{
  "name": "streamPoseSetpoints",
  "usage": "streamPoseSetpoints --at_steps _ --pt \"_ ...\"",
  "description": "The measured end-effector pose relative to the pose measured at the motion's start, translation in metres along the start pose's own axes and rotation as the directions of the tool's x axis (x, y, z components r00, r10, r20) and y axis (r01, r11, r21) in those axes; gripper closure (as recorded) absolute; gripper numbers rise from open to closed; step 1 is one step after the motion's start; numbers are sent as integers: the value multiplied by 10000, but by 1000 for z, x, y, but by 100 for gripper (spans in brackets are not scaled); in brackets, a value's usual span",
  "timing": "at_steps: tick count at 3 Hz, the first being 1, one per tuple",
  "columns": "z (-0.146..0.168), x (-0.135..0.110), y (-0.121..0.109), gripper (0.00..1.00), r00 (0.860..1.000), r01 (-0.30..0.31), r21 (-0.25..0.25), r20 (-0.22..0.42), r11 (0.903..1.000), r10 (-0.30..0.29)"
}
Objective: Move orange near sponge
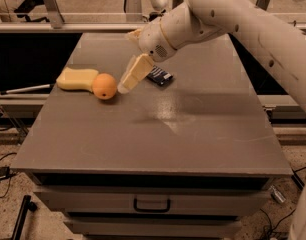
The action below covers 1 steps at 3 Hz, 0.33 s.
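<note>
- On the far-left part of the grey surface, the orange rests against the right end of the pale yellow sponge; the two look to be touching.
- Just right of the orange, the gripper hangs with its jaws apart and nothing between them; its lower finger slants down toward the surface, its tip close to the fruit but clear of it.
- Judged from this layout, the placing part of the task looks done: the orange is already beside the sponge. What seems left is only to draw the arm away without nudging the fruit.
- Edges: sponge and orange lie near the left edge of the surface, so a push leftward could roll the orange toward it.
- A dark blue packet lies behind the gripper, partly hidden by it.
- Open room: the middle, front and right of the surface are bare, giving an easy way out up and to the right.
</note>
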<state>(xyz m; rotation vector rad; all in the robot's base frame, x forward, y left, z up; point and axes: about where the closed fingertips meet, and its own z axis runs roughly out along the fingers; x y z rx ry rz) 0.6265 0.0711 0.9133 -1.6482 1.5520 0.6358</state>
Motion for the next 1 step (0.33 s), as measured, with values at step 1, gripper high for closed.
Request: streamPoseSetpoints --at_steps 1 --pt "0 0 0 0 10000 0 -2 0 10000 0"
